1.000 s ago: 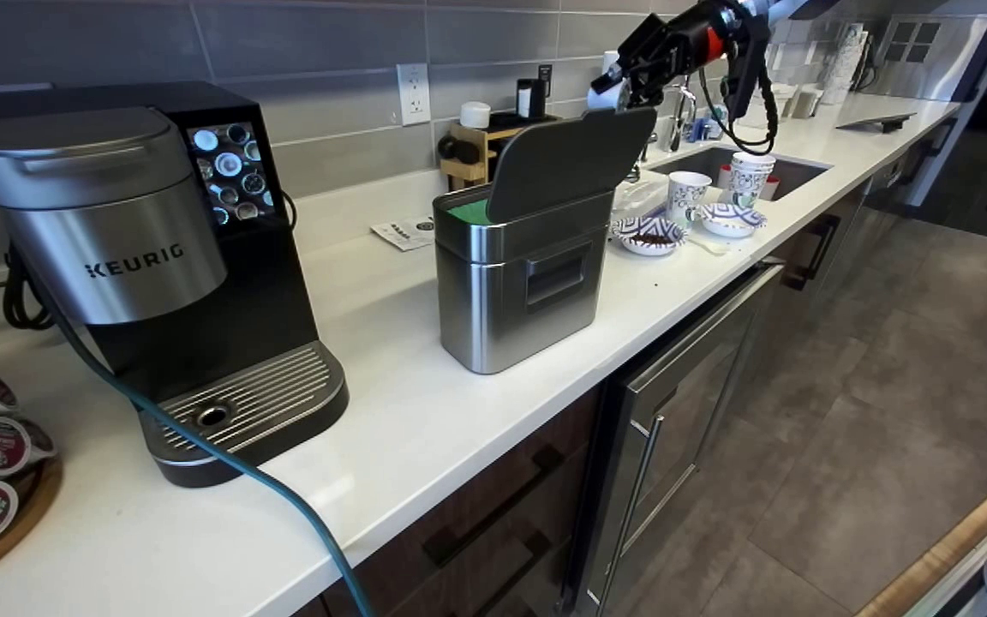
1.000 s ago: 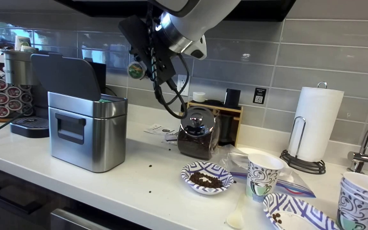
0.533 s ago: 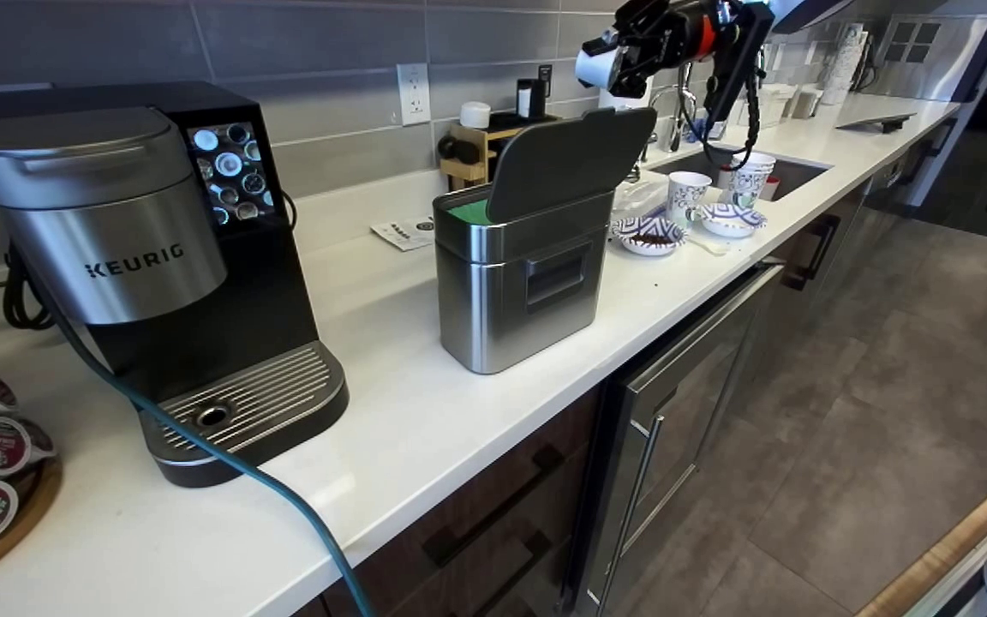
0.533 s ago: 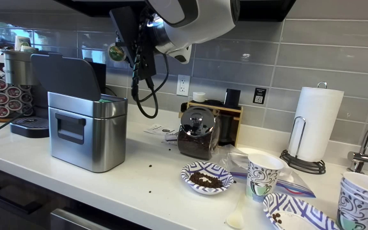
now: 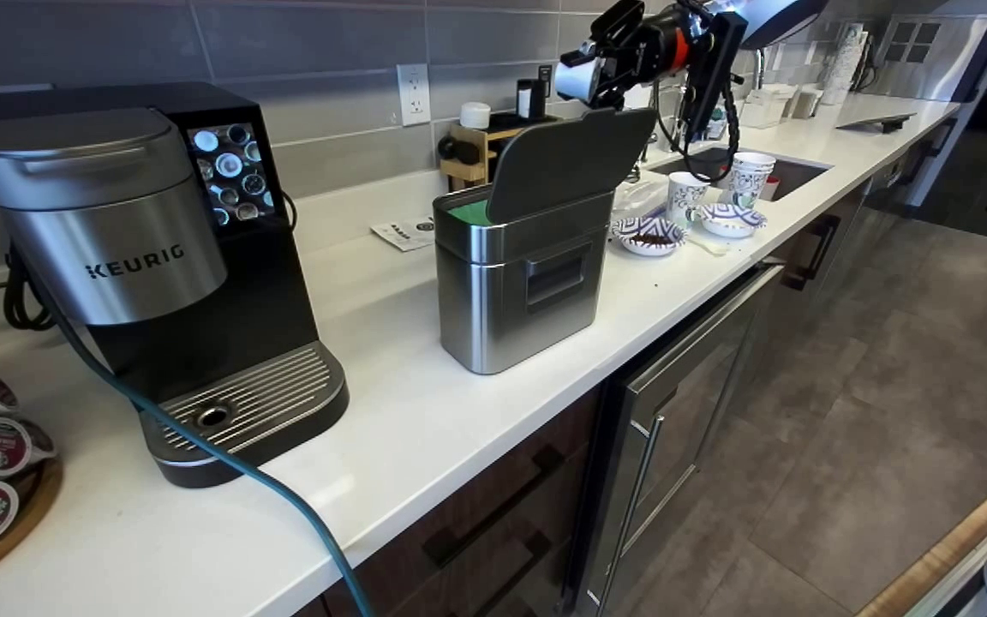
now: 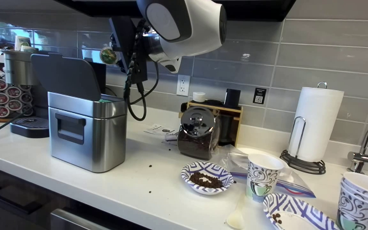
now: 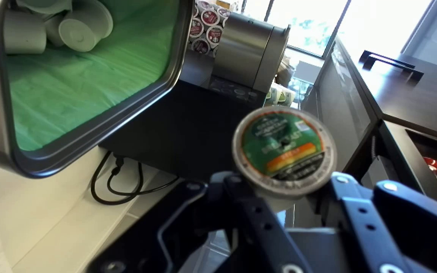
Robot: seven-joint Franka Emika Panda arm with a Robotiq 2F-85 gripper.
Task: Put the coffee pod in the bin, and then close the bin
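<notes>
My gripper (image 7: 281,185) is shut on the coffee pod (image 7: 283,148), a white cup with a green, orange-striped foil lid. In both exterior views the pod (image 5: 577,79) (image 6: 109,56) is held in the air, higher than the rim of the bin. The brushed-steel bin (image 5: 493,308) (image 6: 88,150) stands on the counter with its dark lid (image 5: 566,167) (image 6: 69,78) raised upright. In the wrist view the bin's open mouth (image 7: 102,123) is at the left, with a green liner and several used pods (image 7: 84,32) inside. The held pod is beside that mouth in this view.
The Keurig coffee machine (image 5: 116,257) stands beyond the bin, with a rack of pods (image 6: 8,99) behind it. A blue cable (image 5: 279,488) crosses the counter. A glass jar (image 6: 196,137), bowls (image 6: 206,179), paper cups (image 6: 262,175) and paper towels (image 6: 318,124) stand on the opposite side.
My gripper, with the pod in it, has moved left toward the bin in both exterior views. It rose first and then came down slightly. The bin and its lid have not moved.
</notes>
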